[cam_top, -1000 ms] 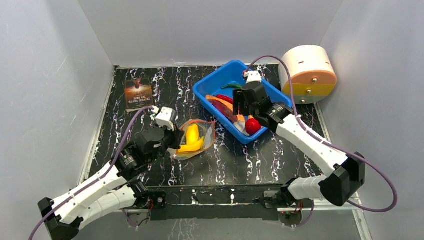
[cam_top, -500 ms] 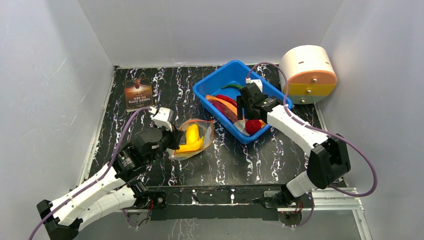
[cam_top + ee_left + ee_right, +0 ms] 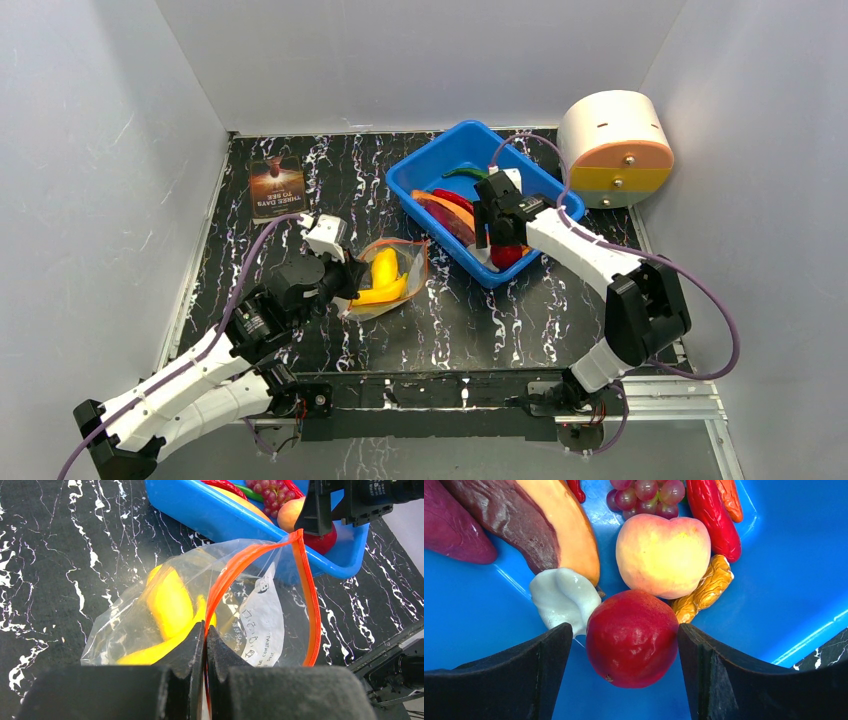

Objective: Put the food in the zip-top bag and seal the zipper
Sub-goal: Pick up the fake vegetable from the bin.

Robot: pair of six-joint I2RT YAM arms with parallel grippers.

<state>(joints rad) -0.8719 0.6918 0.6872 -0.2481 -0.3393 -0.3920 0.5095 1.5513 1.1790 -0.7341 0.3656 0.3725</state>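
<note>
While the left arm [image 3: 200, 375] keeps the bag mouth up, the right arm [image 3: 590, 255] is at the pick stage for the next piece of food.

**Zip-top bag** [image 3: 260, 620]: on the counter [image 3: 50, 555], just beside the blue tub [image 3: 774, 580], on the side nearest the left arm. The mouth gapes toward the tub. The zipper [image 3: 306, 595] is unsealed. It holds a yellow banana [image 3: 167, 600] and another yellow piece of food.

**Left jaws:** clenched on the zipper strip at the bag's near corner, holding the mouth raised.

**Right jaws:** released and lowered into the tub, one on either side of the red apple [image 3: 631, 637]. Slim gaps show, so there is no grip yet.

**Tub, other contents:** a peach [image 3: 663, 555] touches the apple. Purple grapes [image 3: 644, 495] lie beyond the peach and a red chili [image 3: 714, 520] beside it. A white lump [image 3: 564, 597] sits against the apple.

**Step, as judged:** two items are bagged, the apple is about to be grasped, and sealing is far off.

**Next move calls for:**
- closing squarely across the apple's widest part, since it is glossy and round and likely to squirt free;
- lifting it clear of the tub wall;
- carrying it to the open mouth and dropping it in without knocking the zipper from the left jaws.

**Change from the earlier top views:** the right arm's elbow has drawn in toward the tub and its wrist has dropped. The apple, formerly plain beside the wrist, is now largely covered. The left arm, bag and banana are unmoved.
</note>
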